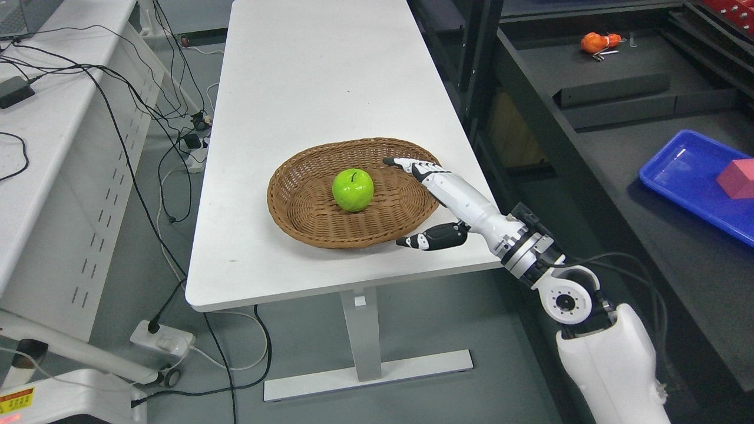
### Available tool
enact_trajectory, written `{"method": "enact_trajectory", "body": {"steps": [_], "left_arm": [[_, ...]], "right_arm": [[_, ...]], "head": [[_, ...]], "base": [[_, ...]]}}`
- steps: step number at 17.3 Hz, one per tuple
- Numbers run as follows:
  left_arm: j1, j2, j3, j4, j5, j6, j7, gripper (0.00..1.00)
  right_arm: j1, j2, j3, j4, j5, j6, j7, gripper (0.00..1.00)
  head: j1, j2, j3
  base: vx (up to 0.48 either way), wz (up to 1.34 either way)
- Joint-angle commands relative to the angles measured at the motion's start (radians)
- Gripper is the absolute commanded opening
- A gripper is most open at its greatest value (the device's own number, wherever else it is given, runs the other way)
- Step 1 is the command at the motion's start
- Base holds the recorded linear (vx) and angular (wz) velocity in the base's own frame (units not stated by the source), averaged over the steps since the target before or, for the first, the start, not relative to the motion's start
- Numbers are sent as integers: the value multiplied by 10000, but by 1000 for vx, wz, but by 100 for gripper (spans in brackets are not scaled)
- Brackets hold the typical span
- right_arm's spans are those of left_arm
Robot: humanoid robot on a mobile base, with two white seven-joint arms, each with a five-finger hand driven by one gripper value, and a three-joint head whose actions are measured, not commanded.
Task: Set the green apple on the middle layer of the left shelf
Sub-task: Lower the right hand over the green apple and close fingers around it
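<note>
White desk (330, 76) running from upper centre down to lower centre of the frame, on a white pedestal leg with a flat foot, over a grey floor. Near its front edge, an oval wicker basket (297, 218); inside, near the middle, a green apple (353, 189), upright with stem up, touched by nothing. Right hand (433, 203) reaching in from lower right, white arm and black wrist joint behind it; fingers extended and close together over the basket's right rim, thumb low by the front rim, palm facing the apple, holding nothing, a clear gap between fingertips and fruit. At left, a second white bench (53, 135) draped with black cables (126, 141); more cables trailing down to a power strip (162, 338) on the floor at lower left. At right, dark shelving (612, 147) with a blue tray (686, 176) carrying a pink block (736, 178) at the right edge, and a small orange object (598, 42) at upper right.
</note>
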Motion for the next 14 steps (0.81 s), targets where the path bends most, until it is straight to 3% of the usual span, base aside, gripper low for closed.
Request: {"method": "enact_trajectory", "body": {"steps": [1, 12, 14], "left_arm": [[1, 175, 0, -3, 0, 7, 4, 100], [1, 175, 0, -2, 0, 7, 4, 100], [1, 175, 0, -3, 0, 7, 4, 100]], "right_arm": [[-508, -1851, 1599, 214, 204, -64, 238, 99], [-1336, -2311, 3347, 781, 632, -80, 1342, 99], [-1886, -2328, 3607, 1423, 847, -80, 1342, 98]], "head": [[0, 0, 0], [0, 0, 0], [0, 0, 0]], "base": [[238, -19], [180, 63], [115, 56]]}}
